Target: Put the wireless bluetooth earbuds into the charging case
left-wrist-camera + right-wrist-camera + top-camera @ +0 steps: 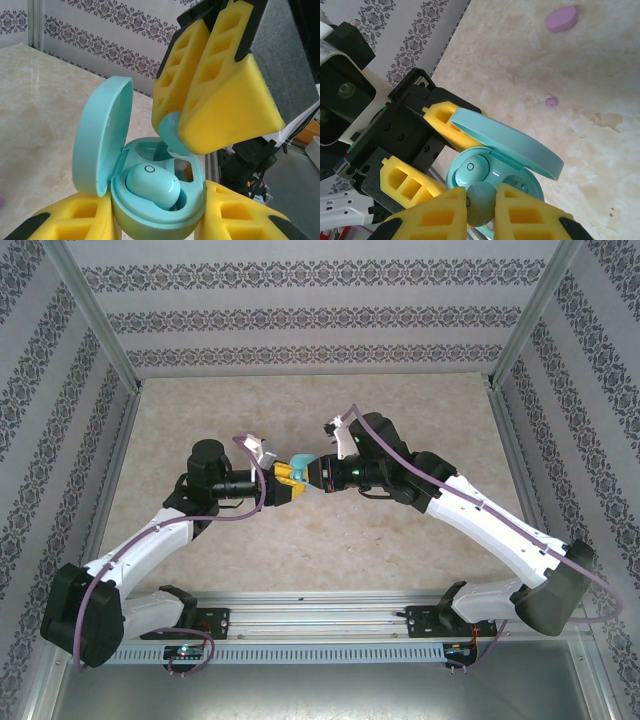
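**Tool state**
- The right gripper (480,199) is closed on 1 light blue earbud (171,134), pinched between its yellow foam pads (525,212).
- The left gripper (157,227) is clamped on the base of the charging case (125,212). The lid (97,140) is swung open, and the case appears to be held above the table (520,65).

**Procedure (judged from this position)**
1. Hold the case rigid in the left gripper; any tilt shifts the target.
2. Centre the held earbud over the empty socket (516,183), which lies just beside the seated earbud (152,186).
3. Check the held earbud's orientation against the socket. The pads cover much of it, so its alignment cannot be confirmed.
4. Lower it straight in and release only once it sits flush. The bulky pads could foul the lid or knock the seated earbud.

**Appearance of task items**
- The case is egg-shaped, smooth, light blue-green plastic, hinged on 1 side.
- The seated earbud matches it in colour, is glossy, and carries a small ring mark.
- Well apart on the table lie a pink-purple case (561,18) and 1 tiny pink earbud (551,102).
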